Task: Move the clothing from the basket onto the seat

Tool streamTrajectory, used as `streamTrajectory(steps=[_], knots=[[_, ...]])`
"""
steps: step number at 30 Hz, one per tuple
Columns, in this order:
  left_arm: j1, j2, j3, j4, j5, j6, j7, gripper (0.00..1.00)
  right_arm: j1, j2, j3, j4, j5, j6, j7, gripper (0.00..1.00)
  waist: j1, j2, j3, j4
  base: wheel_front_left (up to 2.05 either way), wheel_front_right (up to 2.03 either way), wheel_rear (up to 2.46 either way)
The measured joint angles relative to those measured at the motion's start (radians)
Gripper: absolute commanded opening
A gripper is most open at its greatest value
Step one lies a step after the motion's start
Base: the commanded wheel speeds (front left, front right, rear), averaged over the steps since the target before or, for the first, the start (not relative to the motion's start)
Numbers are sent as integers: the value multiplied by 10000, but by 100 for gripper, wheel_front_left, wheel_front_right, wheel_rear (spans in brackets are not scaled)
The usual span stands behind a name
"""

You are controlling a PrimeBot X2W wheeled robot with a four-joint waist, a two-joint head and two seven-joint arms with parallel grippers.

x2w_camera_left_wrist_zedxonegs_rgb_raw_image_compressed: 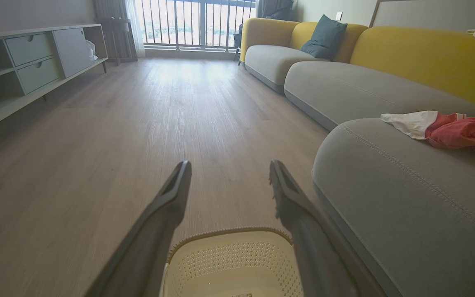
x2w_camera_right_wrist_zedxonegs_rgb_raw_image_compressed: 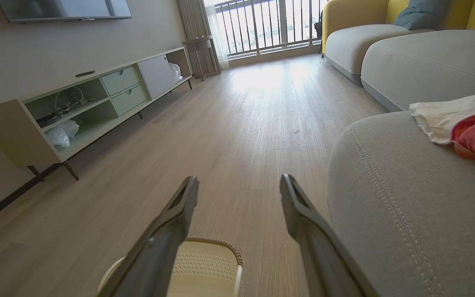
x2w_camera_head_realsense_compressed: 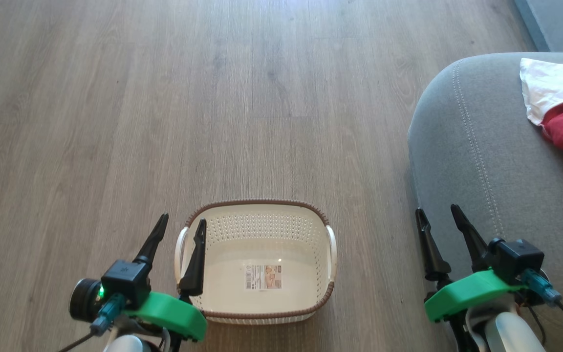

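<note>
The cream basket (x2w_camera_head_realsense_compressed: 262,220) stands on the wood floor with nothing in it but its base label; its far rim (x2w_camera_left_wrist_zedxonegs_rgb_raw_image_compressed: 229,233) and a corner (x2w_camera_right_wrist_zedxonegs_rgb_raw_image_compressed: 217,245) show in the wrist views. The red and white clothing (x2w_camera_head_realsense_compressed: 562,110) lies on the grey seat (x2w_camera_head_realsense_compressed: 482,161) at the right, also seen as clothing (x2w_camera_left_wrist_zedxonegs_rgb_raw_image_compressed: 447,130) (x2w_camera_right_wrist_zedxonegs_rgb_raw_image_compressed: 468,123) on the seat (x2w_camera_left_wrist_zedxonegs_rgb_raw_image_compressed: 406,198) (x2w_camera_right_wrist_zedxonegs_rgb_raw_image_compressed: 406,198). My left gripper (x2w_camera_head_realsense_compressed: 182,222) (x2w_camera_left_wrist_zedxonegs_rgb_raw_image_compressed: 229,165) hangs open over the basket's left handle. My right gripper (x2w_camera_head_realsense_compressed: 438,211) (x2w_camera_right_wrist_zedxonegs_rgb_raw_image_compressed: 239,179) is open at the seat's near edge, holding nothing.
A long low media cabinet (x2w_camera_right_wrist_zedxonegs_rgb_raw_image_compressed: 97,103) with drawers and shelves lines the wall on the left. More grey cushions with yellow backs (x2w_camera_left_wrist_zedxonegs_rgb_raw_image_compressed: 344,78) and a dark pillow (x2w_camera_left_wrist_zedxonegs_rgb_raw_image_compressed: 324,37) run along the right. A balcony railing (x2w_camera_left_wrist_zedxonegs_rgb_raw_image_compressed: 196,20) closes the far end.
</note>
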Motion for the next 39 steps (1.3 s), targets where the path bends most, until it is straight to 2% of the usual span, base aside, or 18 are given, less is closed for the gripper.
streamTrajectory(steps=[20,21,28,39], knots=[[2,0,-17,4,-155,-109,0,100,-17,6,10,184,-173,0,0,100,0,0,68,-65,0,0,0],[1,2,-25,121,-171,-102,2,0,-9,4,15,295,-169,2,2,0,0,0,69,-65,0,0,0],[472,4,-44,1016,-251,-102,35,0,503,4,23,1124,-71,2,63,0,0,0,67,-68,0,0,0],[529,46,6,1020,-1601,-171,280,0,566,2,-23,1093,1175,2,322,0,0,0,37,-83,0,0,0]])
